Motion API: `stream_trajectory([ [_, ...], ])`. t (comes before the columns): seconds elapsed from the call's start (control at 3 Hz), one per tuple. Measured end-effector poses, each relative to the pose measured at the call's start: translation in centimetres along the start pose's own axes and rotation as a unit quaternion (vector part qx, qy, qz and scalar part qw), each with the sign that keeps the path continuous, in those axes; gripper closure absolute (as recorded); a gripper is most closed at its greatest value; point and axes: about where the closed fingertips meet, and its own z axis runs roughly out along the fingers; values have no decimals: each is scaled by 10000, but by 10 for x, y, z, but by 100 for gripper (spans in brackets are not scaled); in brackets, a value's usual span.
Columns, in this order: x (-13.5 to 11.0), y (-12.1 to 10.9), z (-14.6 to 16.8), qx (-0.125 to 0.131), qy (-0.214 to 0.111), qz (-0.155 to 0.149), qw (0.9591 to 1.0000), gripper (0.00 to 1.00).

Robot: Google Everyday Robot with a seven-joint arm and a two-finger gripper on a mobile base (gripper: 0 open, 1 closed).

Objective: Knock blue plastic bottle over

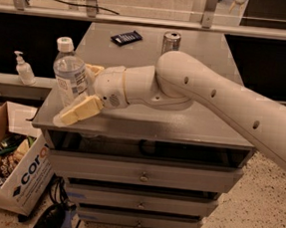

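Observation:
The blue plastic bottle (pixel 69 75), clear with a white cap and printed label, stands near the left front corner of the grey cabinet top (pixel 182 120). It looks upright. My gripper (pixel 76 93) is open and reaches in from the right, right up against the bottle. The near cream finger (pixel 79 111) lies low in front of the bottle's base. The far finger (pixel 93 71) shows just behind the bottle's right side. The white arm (pixel 200 91) stretches across the top from the right.
A silver can (pixel 171 41) and a flat black object (pixel 126 37) sit at the back of the top. A white pump bottle (pixel 23 69) stands on a ledge to the left. A cardboard box (pixel 15 175) is on the floor at left. Drawers (pixel 142 176) are below.

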Motion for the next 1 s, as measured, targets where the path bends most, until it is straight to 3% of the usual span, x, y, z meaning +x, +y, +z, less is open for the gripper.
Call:
stream_trajectory([
  [0.33,3,-7,25,-50,-107,-57,9999,18],
  [1.0,5,-17,24,164,-182,-125,9996,65],
])
